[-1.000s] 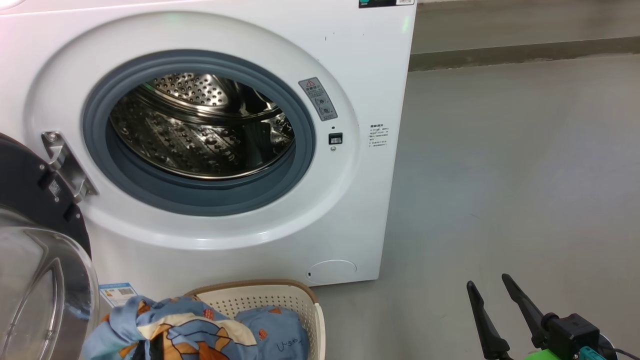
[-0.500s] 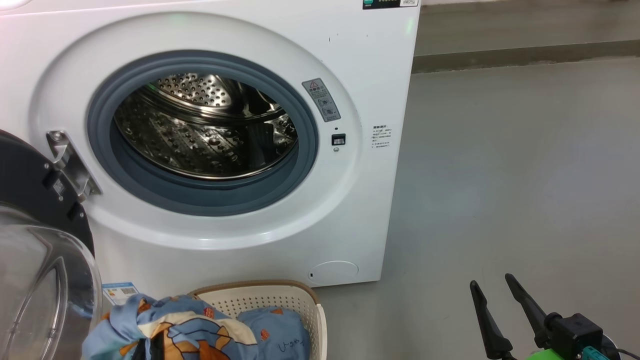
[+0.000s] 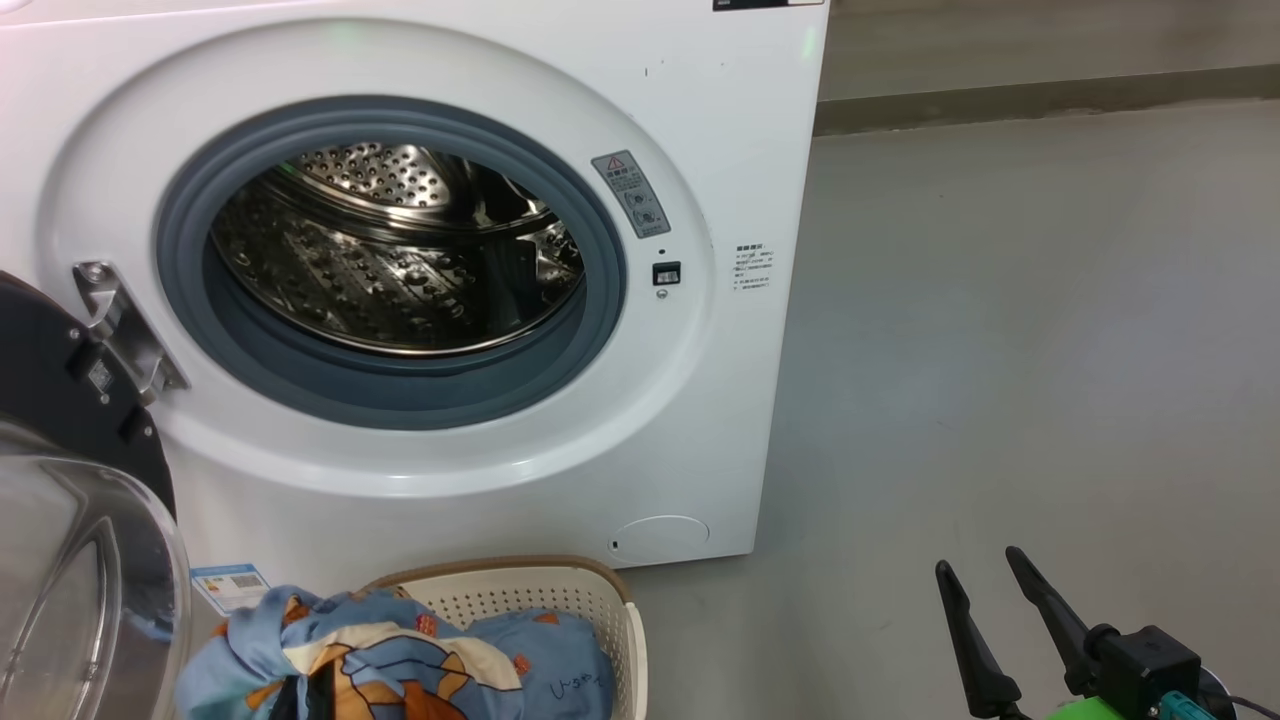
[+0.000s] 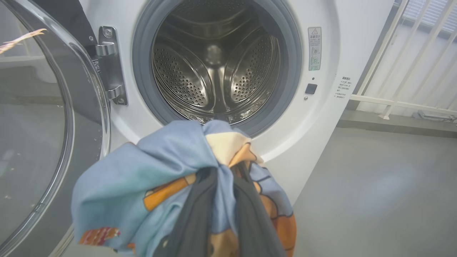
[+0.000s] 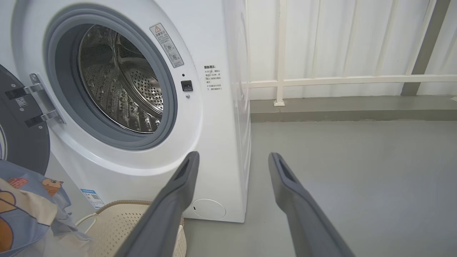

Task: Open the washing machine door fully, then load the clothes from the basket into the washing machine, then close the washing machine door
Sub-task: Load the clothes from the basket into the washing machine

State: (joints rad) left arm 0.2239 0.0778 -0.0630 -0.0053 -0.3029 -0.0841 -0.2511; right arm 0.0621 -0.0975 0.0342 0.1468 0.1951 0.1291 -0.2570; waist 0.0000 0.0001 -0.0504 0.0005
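Blue clothes (image 3: 400, 660), seemingly partly in basket (image 3: 520, 600), one bunch pinched tight by left gripper (image 4: 225, 175); right gripper (image 3: 977, 560) fingers spread

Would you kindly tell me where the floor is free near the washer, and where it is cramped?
Free: the grey floor right of the washing machine, ahead of the right tool. Crowded: before the machine, between the open door and the basket of clothes.

door (image 3: 50, 390) cut off left, basket (image 3: 545, 600) bottom cropped
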